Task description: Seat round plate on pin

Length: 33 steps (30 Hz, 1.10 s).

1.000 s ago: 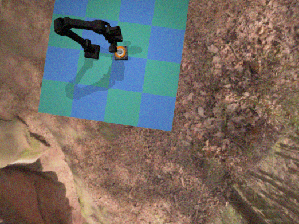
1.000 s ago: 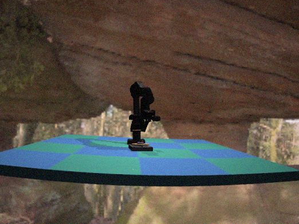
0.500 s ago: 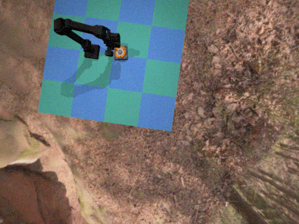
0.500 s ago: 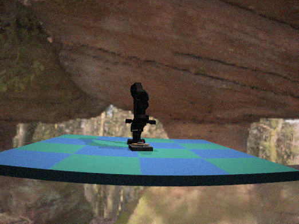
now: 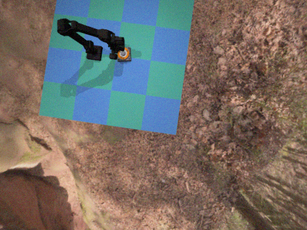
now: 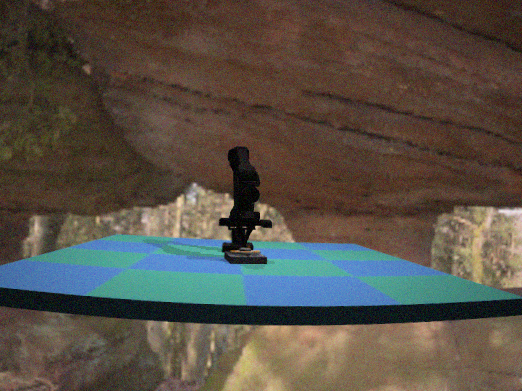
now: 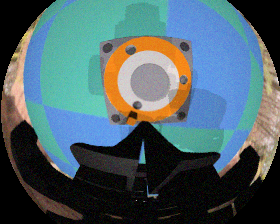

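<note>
The round plate (image 5: 128,56) (image 6: 236,251) (image 7: 111,80) has an orange rim and a pale inner ring around the grey post (image 5: 123,53) (image 7: 150,81). It sits over the square dark grey base (image 5: 129,60) (image 6: 250,260) (image 7: 187,55). Its orange tab (image 7: 131,121) points toward the gripper in the wrist view, with a round grey spot just inside it. Whether that spot is the pin in the hole, and whether the plate lies flat, I cannot tell. My gripper (image 7: 144,124) is shut and empty. Its tips appear beside the tab at the plate's near edge; contact is unclear.
The base stands on a blue and green checkered table top (image 5: 164,113) (image 6: 320,290) (image 7: 65,70). The arm's own foot (image 5: 94,53) stands to the left of the base in the overhead view. Dark round spots mark the base's corners.
</note>
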Tool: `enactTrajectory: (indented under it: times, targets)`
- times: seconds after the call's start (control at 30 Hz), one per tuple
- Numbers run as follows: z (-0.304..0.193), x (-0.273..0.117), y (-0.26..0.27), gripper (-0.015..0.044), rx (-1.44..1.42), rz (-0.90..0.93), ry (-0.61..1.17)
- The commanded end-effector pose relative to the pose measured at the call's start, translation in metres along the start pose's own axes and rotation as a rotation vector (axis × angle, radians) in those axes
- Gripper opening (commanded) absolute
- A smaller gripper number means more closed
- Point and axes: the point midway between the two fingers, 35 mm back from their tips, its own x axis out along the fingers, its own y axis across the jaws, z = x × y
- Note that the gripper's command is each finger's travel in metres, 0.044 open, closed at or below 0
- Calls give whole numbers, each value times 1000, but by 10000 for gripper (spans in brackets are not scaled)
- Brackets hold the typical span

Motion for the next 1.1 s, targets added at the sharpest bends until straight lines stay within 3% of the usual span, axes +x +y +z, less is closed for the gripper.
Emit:
enactTrajectory:
  times: [0.0, 1.07]
  targets:
    - [-3, 3, 3, 0, 3, 3, 9]
    - [15, 3, 41, 0, 3, 6, 8]
